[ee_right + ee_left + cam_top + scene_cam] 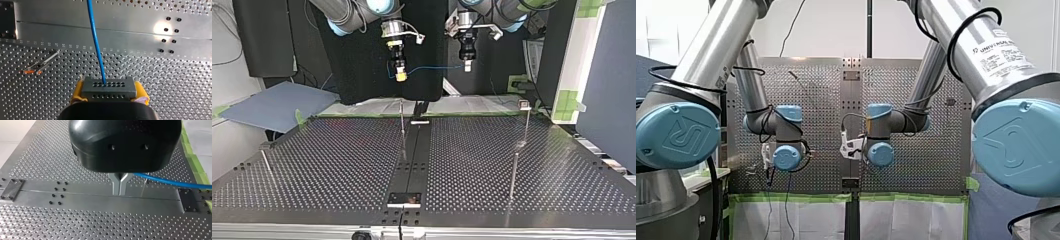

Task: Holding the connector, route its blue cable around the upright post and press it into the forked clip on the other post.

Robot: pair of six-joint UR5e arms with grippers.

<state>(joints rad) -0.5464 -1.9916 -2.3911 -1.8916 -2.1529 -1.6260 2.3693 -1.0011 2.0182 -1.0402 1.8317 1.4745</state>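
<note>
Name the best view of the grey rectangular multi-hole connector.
The right wrist view: the grey rectangular connector sits close up between my right gripper's yellow pads, holes and thin blue cable plain. The top view shows at most a speck there; the front and left wrist views, nothing of it.

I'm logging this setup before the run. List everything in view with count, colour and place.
table: one, perforated grey metal, under the arms.
posts: at least three, metal, upright on the table.
connector: one, grey, clamped between yellow pads.
blue cable: one, running from the connector, in the air above the table.
green tape: strips along the table's edge nearest the arms.
blue sheet: one, beside the table at the top view's left.
right gripper: one, shut on the connector.
left gripper: one, black with metal fingers, shut on the blue cable.
</note>
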